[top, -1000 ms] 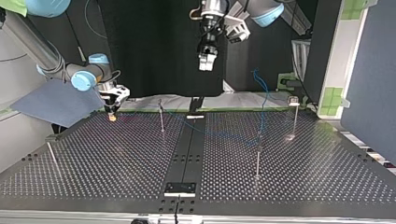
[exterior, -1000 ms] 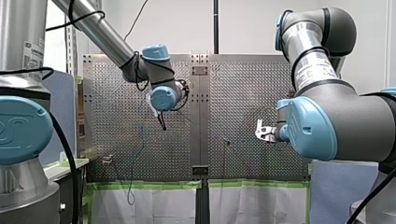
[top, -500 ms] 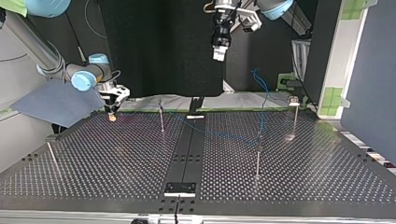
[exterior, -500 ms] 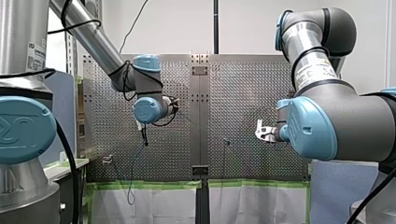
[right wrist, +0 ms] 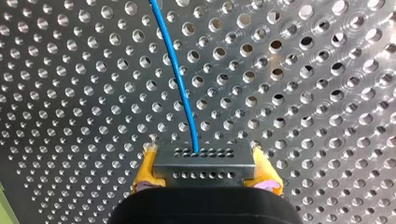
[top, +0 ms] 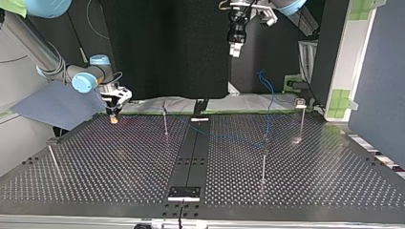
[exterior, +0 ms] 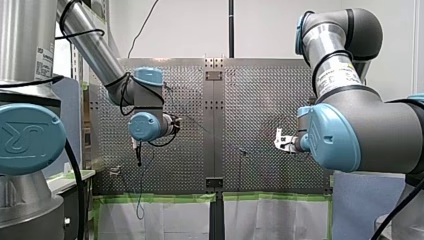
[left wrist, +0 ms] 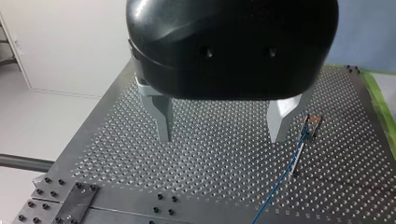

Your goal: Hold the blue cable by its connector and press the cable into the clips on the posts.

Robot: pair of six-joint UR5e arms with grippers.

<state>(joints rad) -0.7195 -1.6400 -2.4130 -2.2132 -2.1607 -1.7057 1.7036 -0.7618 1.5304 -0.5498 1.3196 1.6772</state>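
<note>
Clamping the grey connector (right wrist: 204, 169) of the blue cable (right wrist: 180, 79) between the yellow pads (right wrist: 143, 175) of my right end effector (right wrist: 204, 152), close over the perforated desk (right wrist: 327, 93). Placed, by the top view, low at the desk's far edge, toward its left corner. Running straight out of the connector's face and away across the holes as a thin blue line. Crossing the desk toward the right in the top view, past a thin post (top: 165, 121) near the far edge, to a second post (top: 263, 164) right of the middle, then rising in a loop beyond the far edge. Cannot tell whether clipped at either post. Hovering high above the far edge with my left end effector (left wrist: 222, 123), metal fingers (left wrist: 161, 116) spread wide and nothing between them. Showing, in the left wrist view, a clip-topped post (left wrist: 301, 149) just beside one finger, with blue cable down along it. Adding two more: a corner post (top: 301, 121) by the far right corner and an edge post (top: 51, 157) at the left edge.
</note>
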